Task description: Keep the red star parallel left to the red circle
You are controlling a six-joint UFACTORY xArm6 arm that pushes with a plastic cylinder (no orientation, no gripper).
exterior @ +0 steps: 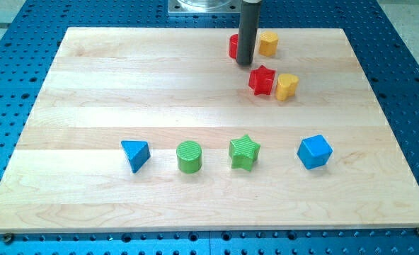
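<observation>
Tip (245, 63) seen set just above red star (262, 80), partly hiding red circle (233, 47). Yellow blocks (268, 43) (287, 86) placed beside each. No hand fitted, nothing grasped.

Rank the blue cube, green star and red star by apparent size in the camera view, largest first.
1. blue cube
2. green star, close behind
3. red star, though it sits farther toward the view's top, so distance may shrink it.

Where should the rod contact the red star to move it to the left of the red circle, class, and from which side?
Contact the red star on its right face, in the narrow gap beside the yellow block, and push toward the view's left. My tip now sits at its upper left, in front of the red circle.
</observation>
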